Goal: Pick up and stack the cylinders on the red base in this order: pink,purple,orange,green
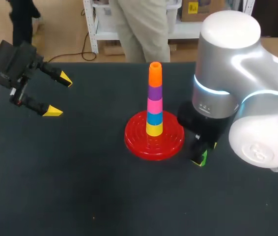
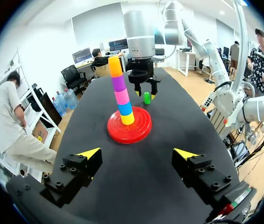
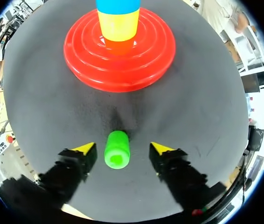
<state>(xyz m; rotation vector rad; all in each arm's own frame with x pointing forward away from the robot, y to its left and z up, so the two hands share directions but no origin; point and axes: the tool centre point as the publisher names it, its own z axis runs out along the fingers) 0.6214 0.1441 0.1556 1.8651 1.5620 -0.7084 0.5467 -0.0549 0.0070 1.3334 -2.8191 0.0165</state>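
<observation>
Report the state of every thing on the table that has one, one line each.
red base: flat on the table, carrying the stack.
stack: upright; yellow, blue, pink, purple, orange from the bottom up.
green cylinder: on the table beside the base, not stacked, ungripped.
right gripper: open, one finger on either side of the green cylinder.
left gripper: open, empty.

Glossy smooth plastic red base [image 3: 87,65] and green cylinder [image 3: 117,148] on a matt, cloth-like table [image 1: 55,187]
</observation>
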